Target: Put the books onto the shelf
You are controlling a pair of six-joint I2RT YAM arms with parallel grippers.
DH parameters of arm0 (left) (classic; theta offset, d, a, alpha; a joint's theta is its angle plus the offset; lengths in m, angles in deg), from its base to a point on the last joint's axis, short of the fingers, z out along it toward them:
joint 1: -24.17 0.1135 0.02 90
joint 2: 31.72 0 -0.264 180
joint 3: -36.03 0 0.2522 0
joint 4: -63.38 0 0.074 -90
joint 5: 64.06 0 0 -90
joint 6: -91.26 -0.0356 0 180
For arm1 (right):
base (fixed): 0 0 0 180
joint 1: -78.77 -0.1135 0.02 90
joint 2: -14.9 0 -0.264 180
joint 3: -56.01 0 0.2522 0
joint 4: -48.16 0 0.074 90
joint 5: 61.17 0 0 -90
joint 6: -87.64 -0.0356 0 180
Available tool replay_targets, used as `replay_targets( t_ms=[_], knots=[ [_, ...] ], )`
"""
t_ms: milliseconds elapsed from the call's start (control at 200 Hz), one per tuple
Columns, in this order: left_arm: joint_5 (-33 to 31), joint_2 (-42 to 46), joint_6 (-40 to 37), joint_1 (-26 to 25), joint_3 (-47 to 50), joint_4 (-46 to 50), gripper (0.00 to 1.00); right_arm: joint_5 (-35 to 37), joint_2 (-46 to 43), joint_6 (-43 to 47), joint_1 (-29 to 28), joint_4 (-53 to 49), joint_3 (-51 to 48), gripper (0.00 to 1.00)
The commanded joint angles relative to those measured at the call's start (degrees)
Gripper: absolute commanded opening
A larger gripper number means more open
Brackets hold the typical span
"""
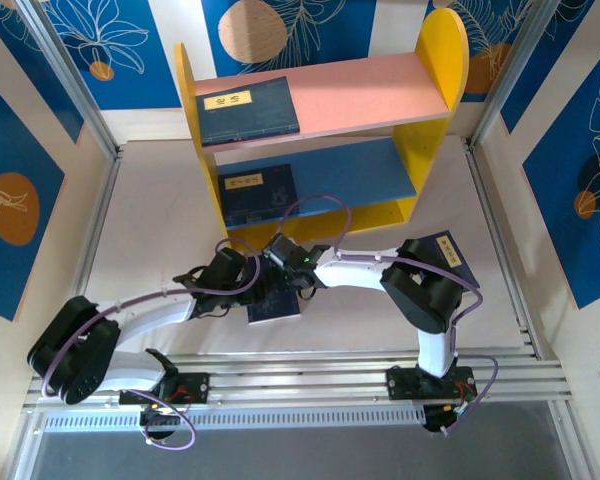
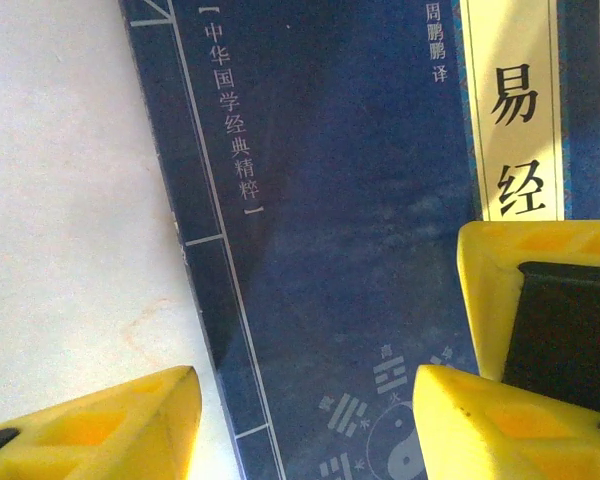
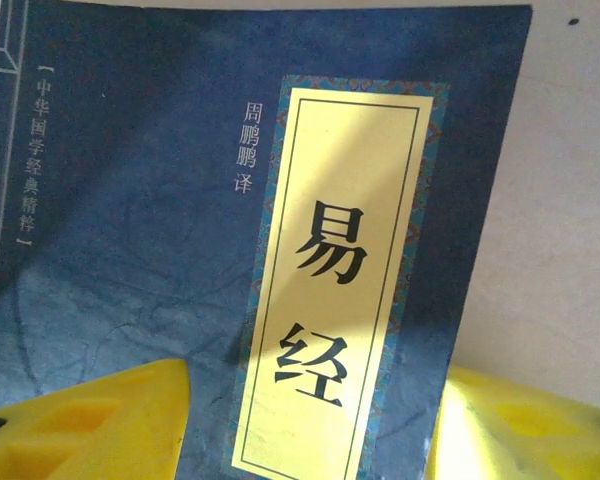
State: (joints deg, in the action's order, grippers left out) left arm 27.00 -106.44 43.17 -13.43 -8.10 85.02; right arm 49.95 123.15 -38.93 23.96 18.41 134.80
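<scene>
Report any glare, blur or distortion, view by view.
Top external: even light, shelf sharp. Left wrist: print on the book crisp, table washed out, near claw fingers blurred. Right wrist: a bright band of light crosses the label.

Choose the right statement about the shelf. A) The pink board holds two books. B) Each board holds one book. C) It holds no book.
B: on the shelf, an upper book lies on the pink board and a lower book on the blue board.
</scene>
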Motion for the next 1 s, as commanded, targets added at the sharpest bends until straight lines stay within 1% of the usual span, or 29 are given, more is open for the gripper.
replay_targets(
  t_ms=[0, 220, 340, 495, 595, 790, 930, 995],
  knots=[
    [0.68, -0.43, -0.49, 0.65, 0.66, -0.58, 0.58, -4.46, 7.66, -2.31, -0.65, -7.02, -4.22, 0.57],
    [0.26, -1.10, -0.34, 0.78, 1.48, -0.89, 0.58, -6.02, 9.35, -2.14, -0.65, -5.52, -4.71, 0.46],
    [0.61, -1.74, -0.01, 0.95, 1.94, -1.81, 0.58, -6.80, 9.44, -2.27, -0.58, -4.36, -5.61, 0.37],
    [0.94, -2.77, 0.19, 0.92, 2.07, -2.51, 0.58, -7.31, 9.96, -2.49, -0.55, -3.72, -5.96, 0.36],
    [1.05, -3.47, 0.19, 0.92, 2.09, -2.91, 0.58, -7.97, 10.06, -2.45, -0.45, -3.05, -6.16, 0.30],
    [1.50, -3.89, 0.76, 0.90, 2.65, -3.84, 0.58, -9.82, 10.47, -2.98, -0.62, -1.30, -6.76, 0.29],
    [5.24, -2.48, 1.34, 0.92, 3.00, -8.58, 0.57, -11.74, 10.67, -3.93, -0.65, 0.43, -7.37, 0.30],
    [6.29, -0.21, 1.11, 0.89, 2.34, -9.11, 0.57, -12.07, 10.51, -4.25, -0.49, 0.59, -7.47, 0.33]
  ],
)
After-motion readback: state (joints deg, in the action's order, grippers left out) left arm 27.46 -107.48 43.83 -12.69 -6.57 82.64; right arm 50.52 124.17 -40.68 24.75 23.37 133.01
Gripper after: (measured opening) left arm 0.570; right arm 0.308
